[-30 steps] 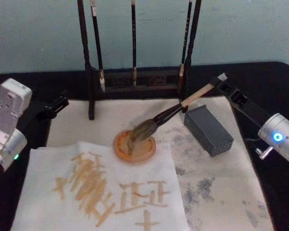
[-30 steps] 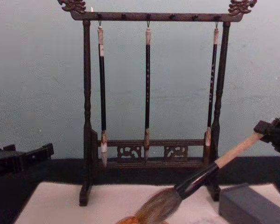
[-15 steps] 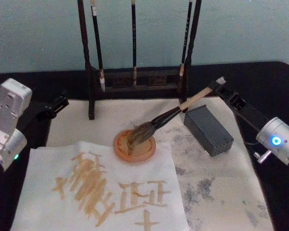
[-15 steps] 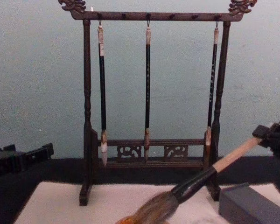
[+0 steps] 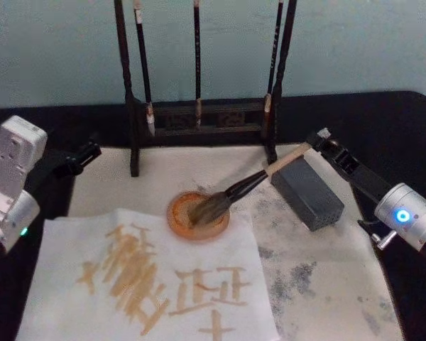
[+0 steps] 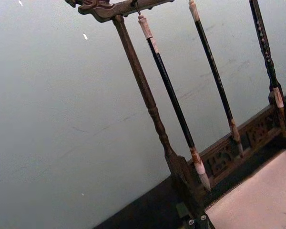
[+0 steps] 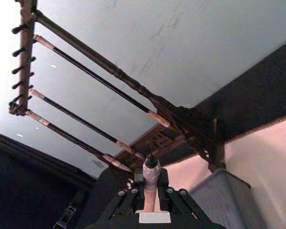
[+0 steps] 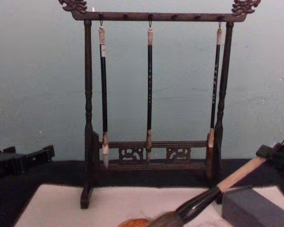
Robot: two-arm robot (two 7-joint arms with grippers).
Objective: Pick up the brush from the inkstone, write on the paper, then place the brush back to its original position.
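Note:
The brush (image 5: pixel 259 176) slants from the orange dish (image 5: pixel 181 220), where its grey-brown bristles rest, up to its grey end cap. My right gripper (image 5: pixel 325 142) is shut on that top end, at the back right of the mat. In the right wrist view the end cap (image 7: pixel 151 171) sits between the black jaws. The tan handle (image 8: pixel 236 175) passes low over the far corner of the dark grey inkstone (image 5: pixel 307 192); I cannot tell if they touch. The paper (image 5: pixel 71 249), white with tan strokes, lies at the front left. My left gripper (image 5: pixel 82 155) is parked at the left edge.
A dark wooden rack (image 8: pixel 151 16) with three slim black brushes hanging from it stands at the back of the table. A beige mat (image 5: pixel 326 284) with grey ink stains lies under the paper and the inkstone (image 8: pixel 255 208). A black table edge runs behind the mat.
My right gripper has come down, so the brush lies flatter and its handle is now low over the inkstone. The bristles stay in the dish. The left arm has not moved.

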